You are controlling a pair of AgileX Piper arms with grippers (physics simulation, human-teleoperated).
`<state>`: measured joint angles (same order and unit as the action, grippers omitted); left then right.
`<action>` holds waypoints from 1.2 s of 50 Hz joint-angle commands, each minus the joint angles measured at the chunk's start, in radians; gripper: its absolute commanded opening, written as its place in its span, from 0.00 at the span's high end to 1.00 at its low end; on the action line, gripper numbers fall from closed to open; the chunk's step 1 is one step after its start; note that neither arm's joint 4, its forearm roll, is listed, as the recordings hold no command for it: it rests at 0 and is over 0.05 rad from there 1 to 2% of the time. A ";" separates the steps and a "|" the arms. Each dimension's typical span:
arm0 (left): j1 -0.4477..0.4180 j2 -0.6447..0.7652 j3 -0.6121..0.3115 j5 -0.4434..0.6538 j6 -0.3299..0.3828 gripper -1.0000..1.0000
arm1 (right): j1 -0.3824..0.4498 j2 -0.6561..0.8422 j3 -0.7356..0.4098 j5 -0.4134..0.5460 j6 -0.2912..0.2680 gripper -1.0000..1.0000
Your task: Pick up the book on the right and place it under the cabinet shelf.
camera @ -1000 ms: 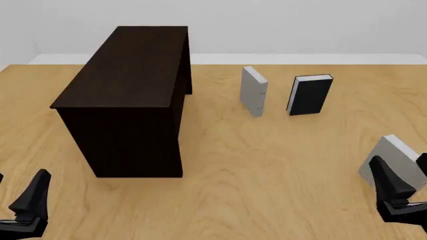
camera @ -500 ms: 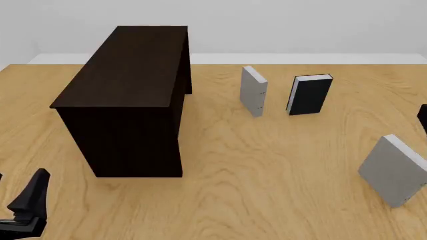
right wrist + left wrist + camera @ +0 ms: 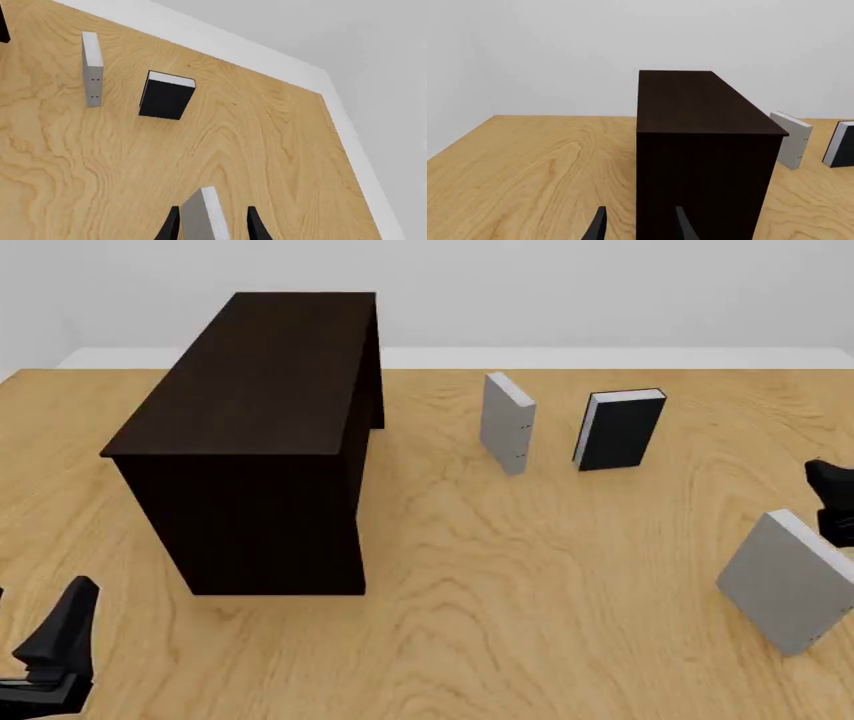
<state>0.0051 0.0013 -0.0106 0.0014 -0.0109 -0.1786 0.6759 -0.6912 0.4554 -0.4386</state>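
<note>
The cabinet (image 3: 260, 440), a tall dark wooden box, stands far left, well apart from the slim grey book (image 3: 787, 580) standing at the near right edge of the table (image 3: 534, 570). The right claw (image 3: 208, 223) hovers open astride its top edge; a clumsy descent could topple so thin a hardcover. The left claw (image 3: 637, 225) is open, empty.

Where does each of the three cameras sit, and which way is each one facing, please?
Front view: fixed above and behind the arms, looking forward and down over the table; the left gripper shows at lower left, the right gripper at the right edge.
Left wrist view: behind the left gripper's fingertips, facing the cabinet shelf.
Right wrist view: behind the right gripper's fingertips, looking down on the book between them.
All three views share the other grey book and the black book.
</note>
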 commanded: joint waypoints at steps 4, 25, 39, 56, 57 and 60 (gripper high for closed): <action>0.002 0.000 -0.006 0.005 -0.001 0.00 | -0.036 0.101 -0.018 0.011 -0.114 0.00; 0.001 0.001 0.000 0.000 0.001 0.00 | -0.066 0.249 -0.009 -0.027 -0.185 0.00; 0.001 0.001 0.002 -0.001 0.005 0.00 | -0.091 0.319 0.029 -0.073 -0.214 0.00; -0.003 0.001 -0.002 0.004 0.014 0.00 | -0.131 0.392 0.070 -0.144 -0.232 0.00; -0.003 0.001 -0.003 0.005 0.014 0.00 | -0.126 0.395 0.069 -0.142 -0.224 0.00; -0.003 0.001 0.003 -0.001 0.015 0.00 | -0.133 0.410 0.078 -0.159 -0.231 0.00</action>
<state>0.0033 0.0023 -0.0105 0.0030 0.0005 -0.2944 1.0410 -0.6343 0.3361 -0.6607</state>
